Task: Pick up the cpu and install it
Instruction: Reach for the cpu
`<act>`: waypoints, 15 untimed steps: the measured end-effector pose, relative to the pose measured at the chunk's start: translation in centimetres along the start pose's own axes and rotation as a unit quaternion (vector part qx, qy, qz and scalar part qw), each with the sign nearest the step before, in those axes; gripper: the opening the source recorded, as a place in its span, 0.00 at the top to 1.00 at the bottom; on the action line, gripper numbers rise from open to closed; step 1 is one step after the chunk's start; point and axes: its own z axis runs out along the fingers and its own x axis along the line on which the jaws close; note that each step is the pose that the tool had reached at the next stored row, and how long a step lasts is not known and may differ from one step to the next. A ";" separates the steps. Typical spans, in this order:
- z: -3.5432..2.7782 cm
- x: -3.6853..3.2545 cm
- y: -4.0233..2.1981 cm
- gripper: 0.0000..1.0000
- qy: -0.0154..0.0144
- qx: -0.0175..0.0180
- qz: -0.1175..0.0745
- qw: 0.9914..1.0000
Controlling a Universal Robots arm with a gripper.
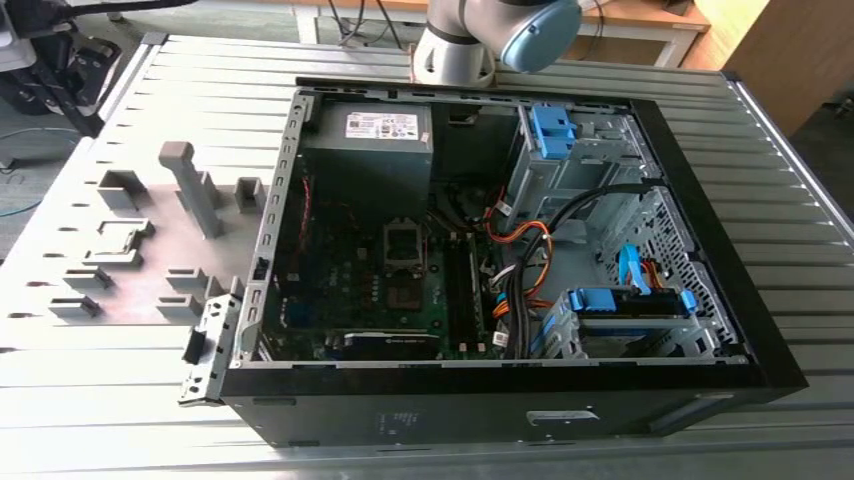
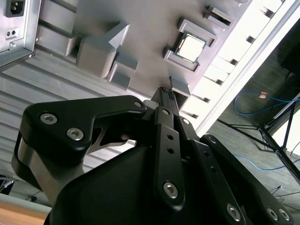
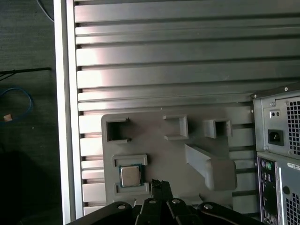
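Jaws together, empty, near the cpu (image 3: 130, 176) seated in its grey holder (image 3: 131, 160); a clean grasp needs them parted and squarely centred.

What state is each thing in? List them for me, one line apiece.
cpu: lies flat in its grey holder, not yet picked up.
claw: shut, empty, close to the cpu but apart from it.
computer case: lying on its side, side panel off, inside exposed.

cpu (image 3: 130, 176) | silvery square | flat | seated in grey holder (image 3: 131, 160)
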 end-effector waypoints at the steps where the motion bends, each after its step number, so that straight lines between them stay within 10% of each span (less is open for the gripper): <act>1: 0.11 0.10 -0.01 0.89 0.000 0.000 0.000 1.000; 15: 1.77 1.67 -0.25 0.89 0.003 0.000 0.000 1.000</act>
